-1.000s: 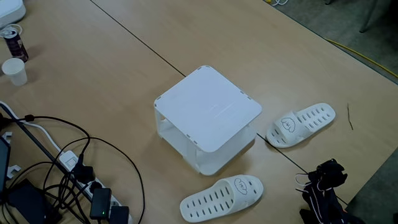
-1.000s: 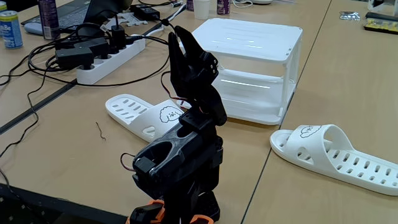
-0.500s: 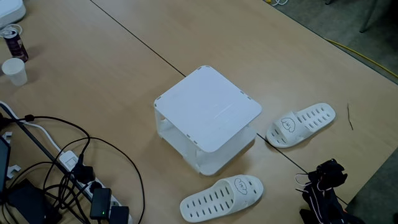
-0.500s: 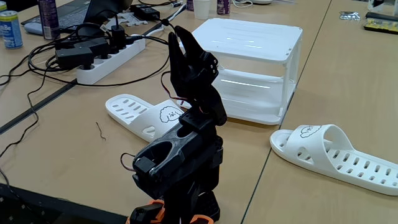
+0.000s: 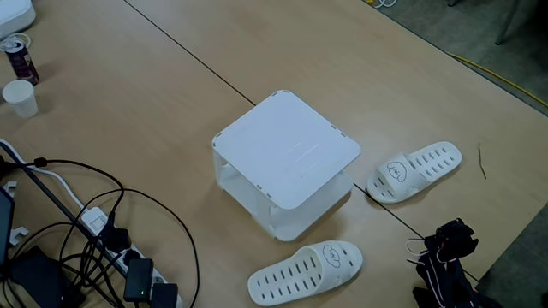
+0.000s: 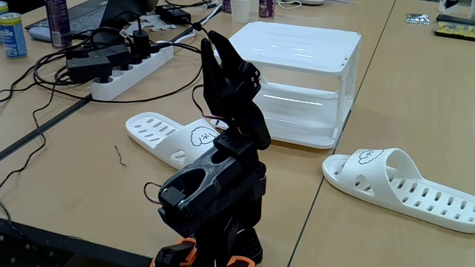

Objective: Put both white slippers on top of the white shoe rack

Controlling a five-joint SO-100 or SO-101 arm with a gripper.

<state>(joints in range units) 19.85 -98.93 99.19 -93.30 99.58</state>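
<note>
White plastic box-like shoe rack [image 5: 287, 150] w/ flat rounded-corner top and see-through sides stands mid-table, top bare. One white rubber slide slipper [image 5: 414, 171] w/ oval holes + small cartoon face lies on the table right of the rack in a fixed view; the matching second slipper [image 5: 306, 270] lies in front of it, nr the lower edge. Both apart from the rack. In a fixed view the black arm is folded upright, its gripper [image 6: 215, 44] pointing up in front of the rack [image 6: 297, 78], holding nothing; can't tell if fingers are spread or closed. White power strip [image 6: 130, 70] w/ black cables sits farther off.
</note>
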